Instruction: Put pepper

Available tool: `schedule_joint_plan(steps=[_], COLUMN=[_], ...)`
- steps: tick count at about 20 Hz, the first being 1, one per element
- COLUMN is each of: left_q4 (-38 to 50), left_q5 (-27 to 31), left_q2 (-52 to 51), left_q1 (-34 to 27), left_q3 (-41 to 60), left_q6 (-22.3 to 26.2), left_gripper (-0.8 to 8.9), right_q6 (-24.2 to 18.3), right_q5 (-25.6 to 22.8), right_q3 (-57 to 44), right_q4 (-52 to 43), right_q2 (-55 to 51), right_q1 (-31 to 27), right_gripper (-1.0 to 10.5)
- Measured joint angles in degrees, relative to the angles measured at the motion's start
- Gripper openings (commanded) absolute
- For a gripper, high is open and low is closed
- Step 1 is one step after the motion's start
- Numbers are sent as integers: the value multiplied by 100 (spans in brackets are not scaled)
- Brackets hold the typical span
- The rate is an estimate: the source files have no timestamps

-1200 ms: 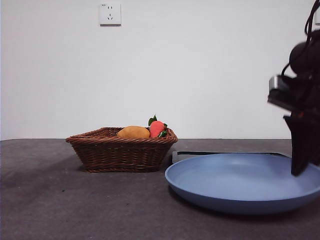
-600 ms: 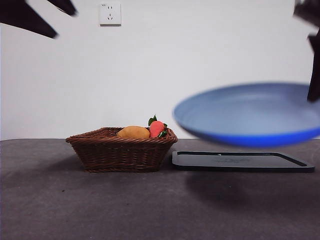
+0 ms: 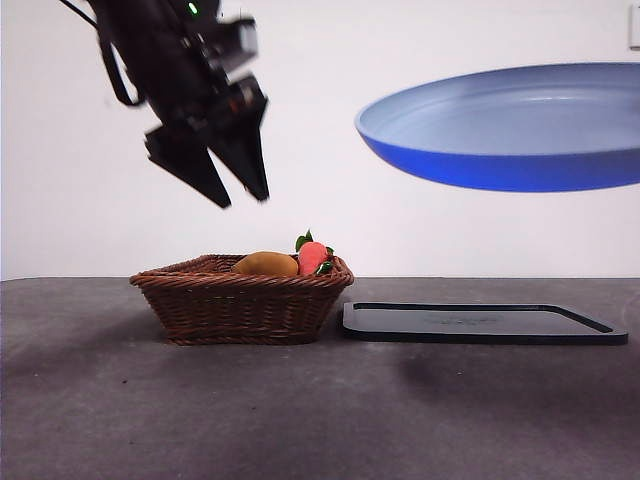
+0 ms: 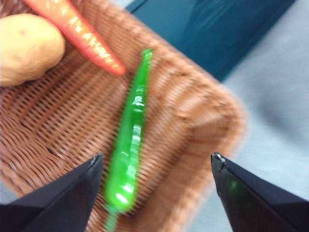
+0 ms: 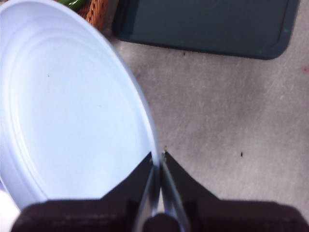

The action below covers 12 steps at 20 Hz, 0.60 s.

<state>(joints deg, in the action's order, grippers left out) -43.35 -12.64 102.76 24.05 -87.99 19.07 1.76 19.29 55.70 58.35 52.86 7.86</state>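
Above the basket (image 3: 243, 297), with the left gripper (image 4: 157, 164) hanging jaws wide apart and the pepper (image 4: 130, 140) lying loose on the weave between carrot (image 4: 72, 29) and wall: best lowered straight, jaws astride the pepper's middle, clear of carrot and rim. Right gripper (image 5: 158, 157) pinched on the plate (image 5: 72, 106) rim, held aloft over the tray (image 3: 485, 322); worth keeping level.
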Motion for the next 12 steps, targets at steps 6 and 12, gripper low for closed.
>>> schedule_joint_plan(steps=[6,12], left_q4=[219,538], left_q5=[326,400], left_q2=[809,1270], left_q1=[9,13], left_q3=[-190,-190], left_q6=[146,149], left_gripper=[391,389], right_q6=[20,20], right_q5=[0,0], right_q3=[0,0], right_q4=[146,170], right_q2=[-114,-125], right_q1=[0,0], right_gripper=[6,6])
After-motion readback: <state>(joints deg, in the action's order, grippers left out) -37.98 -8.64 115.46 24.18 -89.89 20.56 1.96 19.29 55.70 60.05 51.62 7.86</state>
